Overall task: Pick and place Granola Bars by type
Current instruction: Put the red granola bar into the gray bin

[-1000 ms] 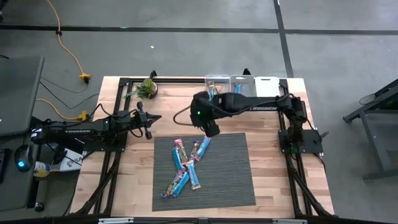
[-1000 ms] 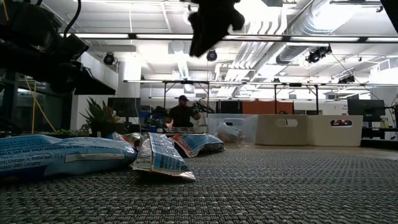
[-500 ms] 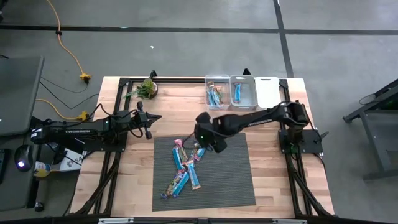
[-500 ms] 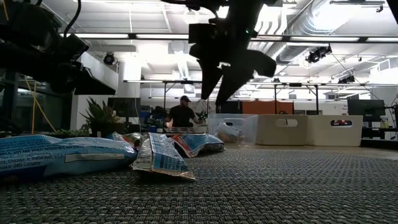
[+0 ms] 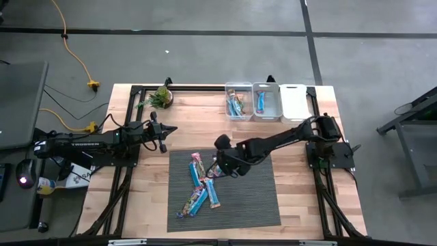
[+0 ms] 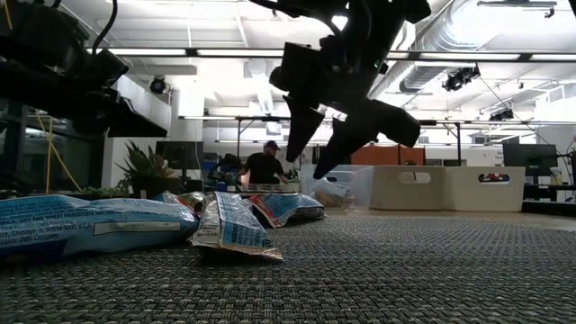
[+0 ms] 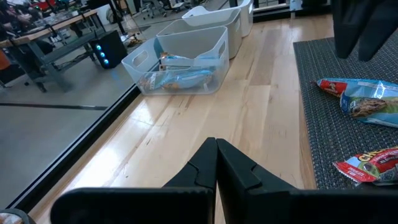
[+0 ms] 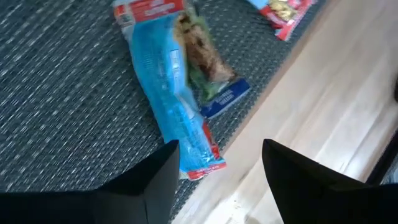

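Observation:
Several granola bars [image 5: 203,181] lie in a loose pile on the left half of a grey woven mat [image 5: 249,198]; their wrappers are light blue, red and green. My right gripper [image 5: 220,166] is open and hovers over the pile's far end. In the right wrist view its fingers [image 8: 155,183] stand either side of the end of a light-blue bar [image 8: 171,106], which lies flat across another bar [image 8: 202,65]. The low view shows the right gripper [image 6: 306,166] clear above the mat. My left gripper [image 5: 164,140] is shut and waits left of the mat, over bare wood [image 7: 216,152].
Three small bins stand at the table's far edge: a clear one and a grey-beige one with light-blue bars inside, and a white one [image 5: 293,101]. A potted plant [image 5: 162,96] sits at the far left. The mat's right half is bare. A person stands far behind the table [image 6: 263,166].
My right gripper has swung toward the table's near edge and has come down over the far end of the bar pile. The bars have stayed where they were.

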Motion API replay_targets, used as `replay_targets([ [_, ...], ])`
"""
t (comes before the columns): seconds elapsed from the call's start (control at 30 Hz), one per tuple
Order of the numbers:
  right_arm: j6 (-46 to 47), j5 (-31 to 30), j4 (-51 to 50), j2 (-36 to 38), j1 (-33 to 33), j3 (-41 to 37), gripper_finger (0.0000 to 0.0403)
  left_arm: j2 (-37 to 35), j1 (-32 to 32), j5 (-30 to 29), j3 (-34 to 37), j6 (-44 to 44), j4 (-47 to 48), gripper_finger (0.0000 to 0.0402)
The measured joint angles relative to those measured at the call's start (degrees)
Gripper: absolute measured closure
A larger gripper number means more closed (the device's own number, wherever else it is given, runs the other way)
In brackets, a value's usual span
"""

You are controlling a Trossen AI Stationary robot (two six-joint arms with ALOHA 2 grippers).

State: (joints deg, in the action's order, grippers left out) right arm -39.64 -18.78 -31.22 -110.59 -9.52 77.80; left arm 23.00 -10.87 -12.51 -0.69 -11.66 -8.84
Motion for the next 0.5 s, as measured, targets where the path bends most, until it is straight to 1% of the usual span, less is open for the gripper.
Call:
replay_targets([
  [0.17,2.09,-1.68,1.33,-0.37,0.13,-0.01,0.0190,0.02,0.01,0.00,0.00,0.00,0.00,0.0401],
  [0.23,2.08,-1.77,3.44,-0.37,0.15,-0.01,0.0189,0.01,0.01,0.00,0.00,0.00,0.00,0.0401],
  [0.4,2.12,0.03,4.51,-0.44,0.13,0.02,0.0191,0.01,0.02,0.00,0.00,0.00,0.00,0.0401],
  [0.5,2.12,0.14,4.49,-1.01,0.13,0.02,0.0190,0.01,0.01,0.00,0.00,0.00,0.00,0.0401],
])
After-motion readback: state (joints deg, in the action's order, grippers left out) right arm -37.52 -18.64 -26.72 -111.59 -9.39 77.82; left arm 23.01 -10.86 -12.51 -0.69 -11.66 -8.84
